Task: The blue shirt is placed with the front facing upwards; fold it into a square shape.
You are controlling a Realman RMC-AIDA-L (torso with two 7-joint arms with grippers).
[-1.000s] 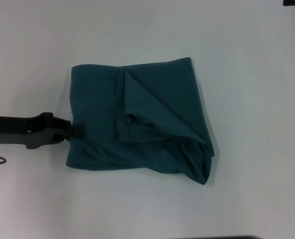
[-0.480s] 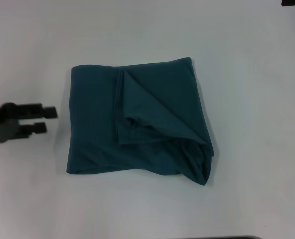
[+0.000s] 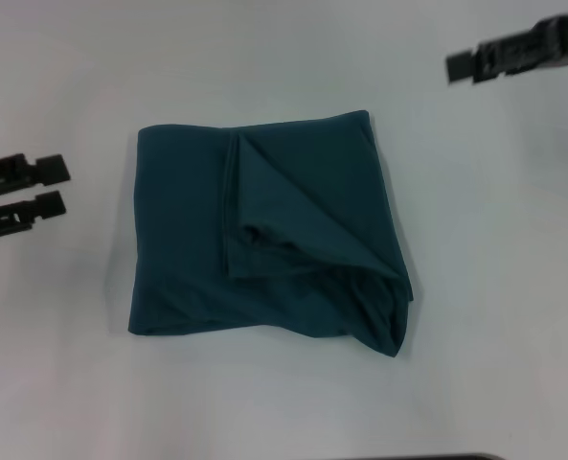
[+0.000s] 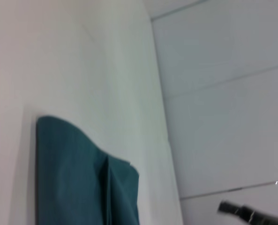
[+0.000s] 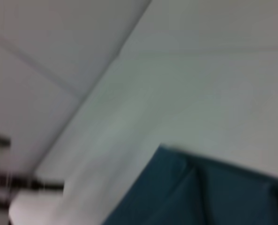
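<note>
Here the blue shirt [image 3: 264, 244] lies folded into a rough square at the middle of the white counter [image 3: 494, 287], one triangular flap turned over its top. From the head view, the left end effector [image 3: 56, 186] hangs off the shirt's left edge, fingers spread and empty; the right end effector [image 3: 453, 65], far right, is empty too, but whether it is open or closed cannot be judged. Both wrist views show the counter's far edge and wall beyond.

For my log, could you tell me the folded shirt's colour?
The shirt is plain dark teal-blue, clearest in head view.
</note>
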